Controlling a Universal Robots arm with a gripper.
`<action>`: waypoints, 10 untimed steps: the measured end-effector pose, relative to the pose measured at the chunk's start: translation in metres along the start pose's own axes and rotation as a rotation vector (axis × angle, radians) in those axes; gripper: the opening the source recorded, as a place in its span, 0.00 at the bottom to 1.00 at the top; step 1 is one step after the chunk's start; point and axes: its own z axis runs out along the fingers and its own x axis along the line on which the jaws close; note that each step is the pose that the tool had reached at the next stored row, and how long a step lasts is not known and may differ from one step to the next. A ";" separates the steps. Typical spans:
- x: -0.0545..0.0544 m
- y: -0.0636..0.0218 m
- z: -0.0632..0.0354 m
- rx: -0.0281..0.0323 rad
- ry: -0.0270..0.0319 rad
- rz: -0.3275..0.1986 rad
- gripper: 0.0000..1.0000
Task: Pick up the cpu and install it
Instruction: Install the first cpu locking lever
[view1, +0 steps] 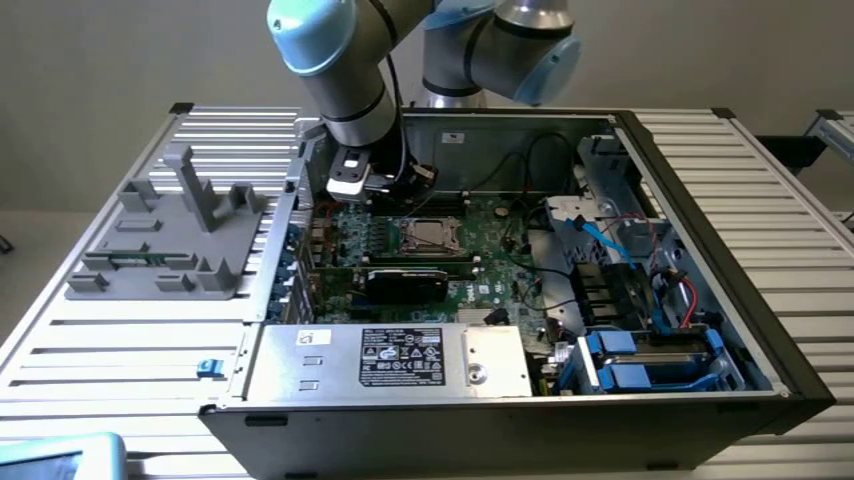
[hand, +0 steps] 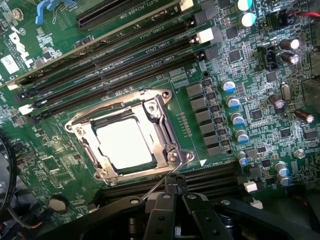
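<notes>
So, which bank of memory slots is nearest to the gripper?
The bank right beside the gripper; the other bank lies beyond the socket holding the cpu, farther away.

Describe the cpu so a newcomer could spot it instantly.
Look inside the open computer case at the green motherboard. Near its middle, a metal frame surrounds the cpu: a flat, pale shiny square, unlike the long dark memory slots beside it.

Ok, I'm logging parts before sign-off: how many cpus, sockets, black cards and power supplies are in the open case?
cpu: 1
socket: 1
black card: 1
power supply: 1
Total: 4
</notes>
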 end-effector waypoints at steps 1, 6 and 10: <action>0.000 -0.0001 0.0001 0.0002 -0.0002 0.000 0.11; 0.000 -0.0003 0.0002 0.0006 -0.0003 0.000 0.11; -0.001 -0.0019 0.0006 0.0016 -0.0025 -0.006 0.11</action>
